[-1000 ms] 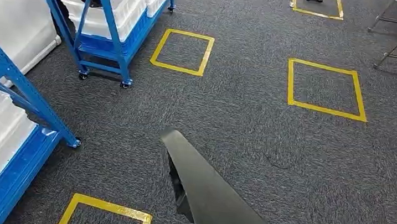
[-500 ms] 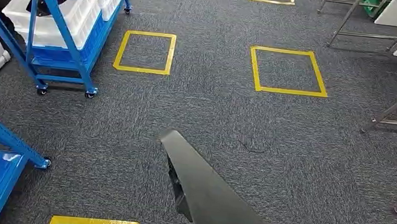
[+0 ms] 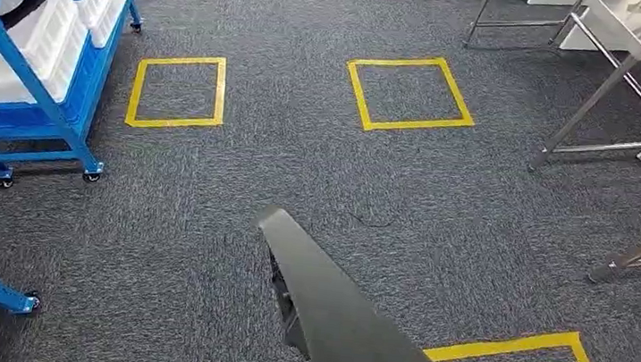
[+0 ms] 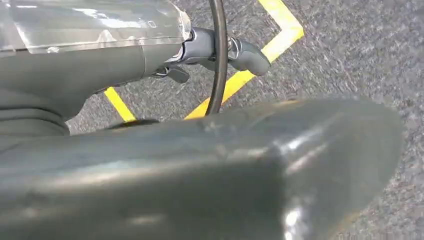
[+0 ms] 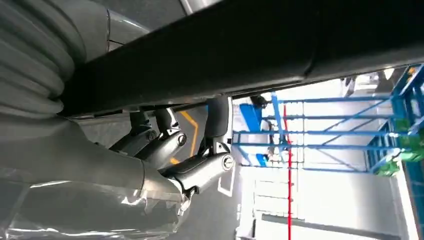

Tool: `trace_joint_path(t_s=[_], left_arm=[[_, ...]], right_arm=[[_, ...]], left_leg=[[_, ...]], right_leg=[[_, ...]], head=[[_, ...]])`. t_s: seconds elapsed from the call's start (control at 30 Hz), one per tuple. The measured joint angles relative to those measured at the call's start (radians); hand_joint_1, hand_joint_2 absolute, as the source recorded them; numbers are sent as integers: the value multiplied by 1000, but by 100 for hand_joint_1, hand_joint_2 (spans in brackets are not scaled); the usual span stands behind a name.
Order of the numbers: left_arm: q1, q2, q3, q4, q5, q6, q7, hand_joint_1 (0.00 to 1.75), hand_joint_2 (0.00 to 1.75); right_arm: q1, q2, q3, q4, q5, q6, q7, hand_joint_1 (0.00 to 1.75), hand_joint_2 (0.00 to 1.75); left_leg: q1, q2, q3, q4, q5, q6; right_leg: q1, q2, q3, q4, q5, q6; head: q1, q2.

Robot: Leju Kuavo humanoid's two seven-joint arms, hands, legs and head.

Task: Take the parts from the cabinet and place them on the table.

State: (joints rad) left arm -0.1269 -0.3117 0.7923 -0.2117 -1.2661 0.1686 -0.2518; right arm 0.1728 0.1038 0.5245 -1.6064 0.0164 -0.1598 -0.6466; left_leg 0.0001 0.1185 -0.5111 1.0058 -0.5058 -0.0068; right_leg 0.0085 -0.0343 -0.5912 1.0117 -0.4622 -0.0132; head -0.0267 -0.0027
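Fingers of the right hand (image 5: 175,150) curled under the long dark plastic part (image 3: 346,328), the left hand (image 4: 210,50) beside it, grip unclear. Part was carried over grey carpet (image 3: 236,181); steel-legged bench (image 3: 618,51) far right. Placing remained.

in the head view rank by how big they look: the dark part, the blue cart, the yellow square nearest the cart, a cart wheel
1. Dark part, though it is nearest the camera, so its size is inflated.
2. Blue cart, cut off by the frame.
3. Yellow tape square.
4. Cart wheel.
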Motion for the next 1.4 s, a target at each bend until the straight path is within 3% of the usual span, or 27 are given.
trace_joint_path(t_s=[0.03,0.07,0.1,0.17,0.2,0.23,0.3,0.33,0.37,0.47,0.53,0.57,0.63,0.7,0.9,0.93,0.97,1.0,1.03,1.07,1.13,1.17,1.23,1.27,1.3,1.37,1.4], left_arm=[[0,0,0,0,0,0,0,0,0],[0,0,0,0,0,0,0,0,0],[1,0,0,0,0,-1,0,0,0],[6,1,0,0,-1,-2,4,0,0],[8,2,0,0,-1,-2,6,0,0],[9,2,0,0,-2,-3,6,0,0],[6,3,0,0,-3,-5,6,0,0],[6,3,0,0,-4,-6,6,0,0],[6,3,0,0,-4,-7,6,0,0],[5,3,-2,0,-5,-7,6,0,0],[3,0,-3,0,-7,-8,6,0,0],[2,1,-5,0,-8,-8,5,0,0],[3,1,-8,0,-11,-8,3,0,0],[7,3,-9,0,-13,-9,3,0,0],[6,3,-10,0,-14,-9,3,0,0],[6,3,-10,0,-14,-9,3,0,0],[3,2,-17,0,-18,-11,3,0,0],[3,1,-19,0,-19,-12,3,0,0],[0,0,-24,0,-22,-18,3,0,0],[-2,-1,-25,0,-23,-20,3,0,0],[-3,0,-26,0,-24,-22,3,0,0],[0,0,-26,0,-25,-24,4,0,0],[6,1,-26,0,-26,-23,6,0,0],[8,2,-26,0,-26,-23,6,0,0],[8,2,-26,0,-28,-23,6,0,0],[5,3,-26,0,-32,-23,6,0,0],[4,3,-26,0,-33,-23,7,0,0]], right_arm=[[1,1,0,0,1,0,0,175,175],[-1,1,1,0,1,0,-1,175,175],[-4,1,2,0,1,3,0,175,175],[-3,1,3,1,1,5,1,175,175],[-3,1,2,2,1,6,2,175,175],[-3,1,2,3,1,6,3,175,175],[-3,1,3,4,2,8,5,175,175],[-4,1,3,4,2,9,5,175,175],[-5,1,3,4,2,9,5,175,175],[-6,1,4,5,3,10,7,175,175],[-6,0,3,5,3,10,7,175,175],[-7,0,3,5,3,10,6,175,175],[-12,0,3,5,4,10,7,175,175],[-10,0,3,7,5,10,7,175,175],[-10,0,3,8,5,10,7,175,175],[-10,0,3,9,5,10,7,175,175],[-11,0,3,12,6,10,8,175,175],[-11,0,3,12,7,10,8,175,175],[-14,1,3,12,10,10,9,175,175],[-15,2,3,11,12,10,9,175,175],[-18,3,5,12,15,10,9,175,175],[-21,5,6,13,15,10,10,175,175],[-21,6,6,16,16,10,11,175,175],[-21,6,6,18,16,10,11,175,175],[-21,6,6,21,17,10,12,175,175],[-21,6,6,22,18,10,14,175,175],[-22,6,6,22,20,10,14,175,175]], left_leg=[[7,-26,0,11,-12,-5],[7,-68,-15,48,-37,-6],[9,-94,-46,114,-75,-8],[10,-111,-129,279,-145,-13],[10,-111,-152,316,-145,-14],[11,-112,-150,301,-119,-14],[14,-122,-91,157,-20,-13],[18,-145,-52,66,27,-13],[20,-192,-40,42,5,-12],[13,-178,-37,30,8,4],[21,-151,-31,12,21,25],[18,-142,-28,6,23,30],[13,-116,-29,4,24,35],[9,-86,-30,5,21,38],[9,-77,-29,5,19,38],[9,-76,-29,5,19,38],[8,-47,-20,5,12,34],[7,-40,-15,4,9,33],[4,2,0,-2,-1,10],[-1,11,6,-3,-7,2],[8,-75,-19,67,-56,-3],[10,-98,-57,146,-96,-5],[11,-111,-134,294,-149,-11],[11,-111,-148,312,-140,-13],[12,-112,-141,285,-108,-13],[16,-127,-75,123,-5,-12],[20,-158,-43,44,25,-11]], right_leg=[[-11,8,11,-9,5,-6],[-13,17,14,-12,6,-13],[-12,26,14,-12,6,-18],[-10,52,14,-11,4,-22],[-10,67,13,-8,4,-22],[-11,82,14,-6,3,-20],[-14,111,16,4,-3,-14],[-16,124,16,12,-8,-9],[-13,132,10,18,-12,-2],[-19,161,-3,20,-4,16],[-24,167,-8,23,-8,25],[-15,108,-19,50,-28,28],[-15,53,-91,187,-101,35],[-18,41,-156,308,-137,38],[-19,40,-159,311,-128,38],[-19,40,-159,309,-125,38],[-18,22,-67,131,-18,29],[-15,0,-27,60,11,23],[6,-18,-5,7,1,2],[-2,-3,4,-6,7,-6],[-11,16,11,-15,12,-17],[-11,28,11,-15,11,-20],[-11,57,11,-13,10,-22],[-11,71,11,-11,10,-22],[-12,87,11,-8,9,-21],[-15,117,12,2,4,-13],[-16,128,10,11,-1,-8]], head=[[0,0],[0,0],[0,0],[0,0],[0,0],[0,0],[0,0],[0,0],[0,0],[0,0],[0,0],[1,0],[1,0],[1,0],[1,0],[1,0],[1,0],[1,0],[0,0],[0,0],[0,0],[0,0],[0,0],[0,0],[0,0],[0,0],[0,0]])
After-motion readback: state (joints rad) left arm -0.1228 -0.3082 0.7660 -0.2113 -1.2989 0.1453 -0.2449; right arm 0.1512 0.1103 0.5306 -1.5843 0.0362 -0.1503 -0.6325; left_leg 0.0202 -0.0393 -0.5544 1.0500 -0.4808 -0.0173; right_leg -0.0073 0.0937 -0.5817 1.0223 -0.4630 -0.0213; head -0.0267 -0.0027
